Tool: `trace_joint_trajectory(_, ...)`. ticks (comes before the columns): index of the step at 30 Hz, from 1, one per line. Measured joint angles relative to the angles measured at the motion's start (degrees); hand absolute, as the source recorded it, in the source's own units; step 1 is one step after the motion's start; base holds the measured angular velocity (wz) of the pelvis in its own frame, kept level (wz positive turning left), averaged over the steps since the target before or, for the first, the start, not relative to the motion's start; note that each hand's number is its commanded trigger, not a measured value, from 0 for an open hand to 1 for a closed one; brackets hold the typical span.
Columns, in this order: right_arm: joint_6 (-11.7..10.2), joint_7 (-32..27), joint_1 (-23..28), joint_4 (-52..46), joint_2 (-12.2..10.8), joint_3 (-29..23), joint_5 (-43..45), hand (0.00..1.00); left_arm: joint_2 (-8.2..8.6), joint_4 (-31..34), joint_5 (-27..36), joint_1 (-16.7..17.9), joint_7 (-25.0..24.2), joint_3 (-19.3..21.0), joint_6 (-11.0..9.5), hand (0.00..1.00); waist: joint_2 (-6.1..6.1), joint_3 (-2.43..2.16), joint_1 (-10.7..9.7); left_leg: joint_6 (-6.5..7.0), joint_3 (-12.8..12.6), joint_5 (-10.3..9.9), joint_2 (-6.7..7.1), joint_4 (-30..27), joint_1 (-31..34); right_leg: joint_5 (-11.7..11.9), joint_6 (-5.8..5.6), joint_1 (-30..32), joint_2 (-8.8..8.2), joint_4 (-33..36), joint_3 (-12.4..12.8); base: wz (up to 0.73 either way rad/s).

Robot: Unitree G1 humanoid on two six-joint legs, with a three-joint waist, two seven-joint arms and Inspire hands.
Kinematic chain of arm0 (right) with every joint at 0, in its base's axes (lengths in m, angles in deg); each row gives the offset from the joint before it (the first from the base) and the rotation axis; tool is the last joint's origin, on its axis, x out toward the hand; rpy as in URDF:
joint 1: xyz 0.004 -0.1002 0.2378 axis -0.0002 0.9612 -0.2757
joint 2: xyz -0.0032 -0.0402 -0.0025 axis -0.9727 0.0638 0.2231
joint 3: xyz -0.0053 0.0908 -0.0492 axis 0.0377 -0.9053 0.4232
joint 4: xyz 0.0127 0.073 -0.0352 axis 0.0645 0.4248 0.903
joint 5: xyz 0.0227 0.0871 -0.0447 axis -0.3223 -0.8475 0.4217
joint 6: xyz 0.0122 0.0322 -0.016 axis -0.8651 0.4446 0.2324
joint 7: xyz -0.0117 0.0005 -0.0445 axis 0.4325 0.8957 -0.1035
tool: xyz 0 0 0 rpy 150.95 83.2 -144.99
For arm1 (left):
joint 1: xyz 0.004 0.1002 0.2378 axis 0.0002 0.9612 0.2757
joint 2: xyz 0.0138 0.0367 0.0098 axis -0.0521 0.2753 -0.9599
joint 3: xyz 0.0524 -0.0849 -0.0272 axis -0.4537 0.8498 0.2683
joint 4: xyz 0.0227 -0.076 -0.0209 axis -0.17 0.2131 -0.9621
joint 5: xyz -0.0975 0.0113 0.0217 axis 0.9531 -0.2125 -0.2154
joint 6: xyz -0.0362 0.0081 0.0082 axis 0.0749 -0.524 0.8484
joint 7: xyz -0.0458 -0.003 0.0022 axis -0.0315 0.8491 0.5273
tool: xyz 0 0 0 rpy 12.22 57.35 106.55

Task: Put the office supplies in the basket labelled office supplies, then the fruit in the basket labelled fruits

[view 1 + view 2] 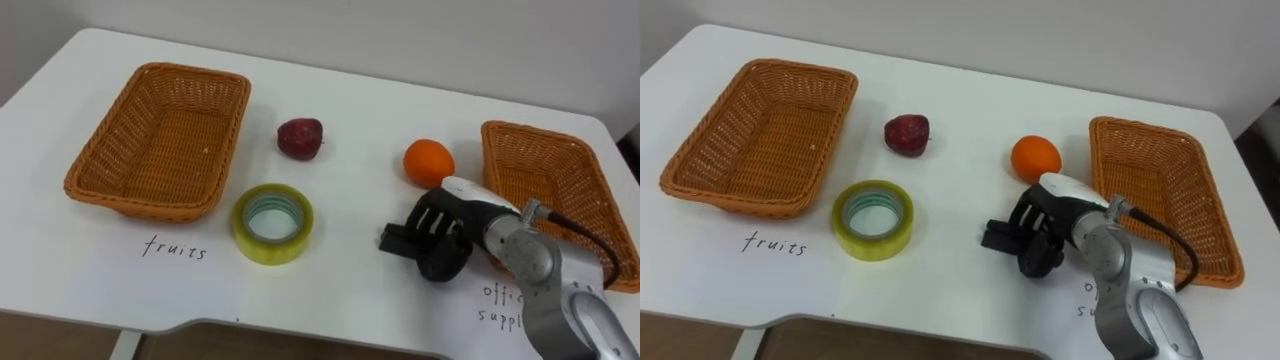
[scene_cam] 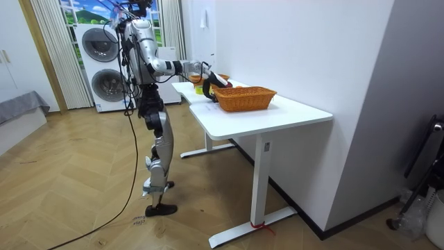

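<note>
Wicker stands on both flanks: one rectangular orange woven basket (image 1: 560, 140) sits just right of the fingers, and a second basket of the same weave (image 1: 100, 180) lies well to their left across the white table (image 1: 350, 290). We find the right hand (image 1: 450, 225) low over the table, its fingers curled tight round what appears to be a small black blocky object (image 1: 393, 241) that juts out on their left side; we cannot tell its kind. We judge the step to be carrying it into the near basket: raise it clear of the rim, travel right, and release over the middle. The round orange fruit (image 1: 429, 162) sits just beyond the fingers, so a low swing could knock it. The dark red fruit (image 1: 300, 138) and yellow tape roll (image 1: 272, 248) lie further left, with open room between. The table's near edge lies close behind the hand.
</note>
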State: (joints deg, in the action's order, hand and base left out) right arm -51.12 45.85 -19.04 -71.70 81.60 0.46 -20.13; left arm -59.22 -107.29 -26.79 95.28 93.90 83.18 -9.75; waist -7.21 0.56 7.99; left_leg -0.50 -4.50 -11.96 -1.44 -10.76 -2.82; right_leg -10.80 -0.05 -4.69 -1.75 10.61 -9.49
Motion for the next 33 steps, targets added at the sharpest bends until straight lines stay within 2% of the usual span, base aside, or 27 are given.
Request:
trace_joint_trajectory(4,-0.7,0.2,-0.1,-1.4,0.2,-0.2,-0.1,1.0,0.07,0.2,0.1,0.0,-0.1,1.0,-0.1,0.0,-0.1,-0.09,-0.2,0.03,-0.1,0.1,0.02,-0.2,0.1,0.0,0.0,0.8,-0.03,0.1,0.3,-0.02)
trace_joint_trajectory(5,-0.7,0.3,-0.1,-2.4,0.4,-0.2,-0.2,1.0,0.05,0.2,0.2,0.1,-0.1,1.5,-0.6,0.0,-0.39,-0.3,-0.4,0.07,0.0,0.2,0.07,-0.1,0.2,0.0,0.0,0.7,-0.1,0.1,0.2,0.0)
trace_joint_trajectory(12,-2.3,-0.4,-0.3,-9.5,1.0,-3.2,-6.1,1.0,0.34,-0.4,0.6,1.1,0.0,3.5,-2.2,0.0,-0.43,-0.25,-1.3,0.17,-0.1,0.4,0.15,0.0,0.0,0.0,-0.02,0.4,-0.2,0.0,0.1,0.01)
trace_joint_trajectory(16,-3.1,-1.4,-0.5,-10.6,1.0,-5.0,-8.4,1.0,0.7,-0.7,0.6,1.6,0.1,3.5,-2.3,0.0,-0.58,-0.05,-1.4,0.17,-0.2,0.3,0.11,0.0,-0.6,0.0,-0.02,-0.2,-0.19,0.0,0.0,0.0)
trace_joint_trajectory(19,-3.2,-1.4,-0.5,-11.6,1.1,-5.6,-9.3,1.0,0.9,-1.3,0.6,1.5,0.2,3.6,-2.3,0.0,-0.78,-0.16,-1.4,0.16,-0.1,0.3,0.1,0.1,-0.7,0.0,-0.02,-0.3,-0.16,0.0,0.0,0.0)
trace_joint_trajectory(28,-4.1,-2.8,-1.1,-15.0,1.8,-10.2,-10.3,1.0,0.97,-1.3,0.6,2.5,-0.6,4.7,-2.3,0.0,-0.68,-0.1,-2.0,0.15,-0.1,0.3,0.14,0.1,-0.7,0.0,-0.02,-0.5,-0.17,0.0,0.0,0.0)
trace_joint_trajectory(33,-4.4,-6.1,-2.2,-15.0,1.9,-12.7,-10.4,1.0,0.8,-1.0,0.0,3.2,-1.7,5.5,-2.2,0.0,-1.1,-0.4,-2.2,0.14,-0.1,0.4,0.14,0.0,-0.6,0.0,-0.02,-0.4,-0.15,0.0,0.0,0.0)
